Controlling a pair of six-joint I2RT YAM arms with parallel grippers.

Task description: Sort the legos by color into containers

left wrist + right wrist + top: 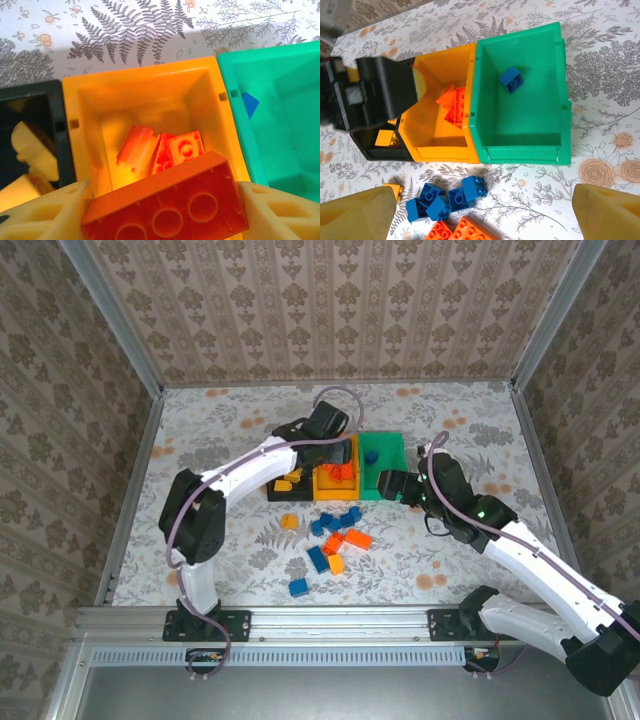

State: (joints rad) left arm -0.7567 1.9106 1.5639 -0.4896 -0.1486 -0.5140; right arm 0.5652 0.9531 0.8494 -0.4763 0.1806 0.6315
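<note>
Pinching confirmed on the left gripper (162, 212): a red-orange brick (170, 200) is clamped between its two fingers (45, 212), long side spanning the gap. The orange bin (150, 92) is seen directly below and ahead of these jaws, with the held brick over its near edge. A few red-orange pieces (165, 150) are lying on that bin's floor, just beyond the jaws. The black bin (30, 92) is joined on the jaws' left and yellow pieces (32, 150) are seen in it. The green bin (280, 75) is joined on the jaws' right.

On the right gripper (480, 220) the jaws are spread wide and nothing is held between them. The green bin is located straight ahead of these jaws, with one blue brick (511, 80) on its floor. A cluster of loose blue bricks (445, 197) is lying on the table (610, 60) between the jaws and the bin row, slightly to the left of centre. Loose red-orange bricks (462, 231) are seen closer still, just ahead of the jaw gap. One yellow-orange brick (394, 190) is lying beside the left finger.
</note>
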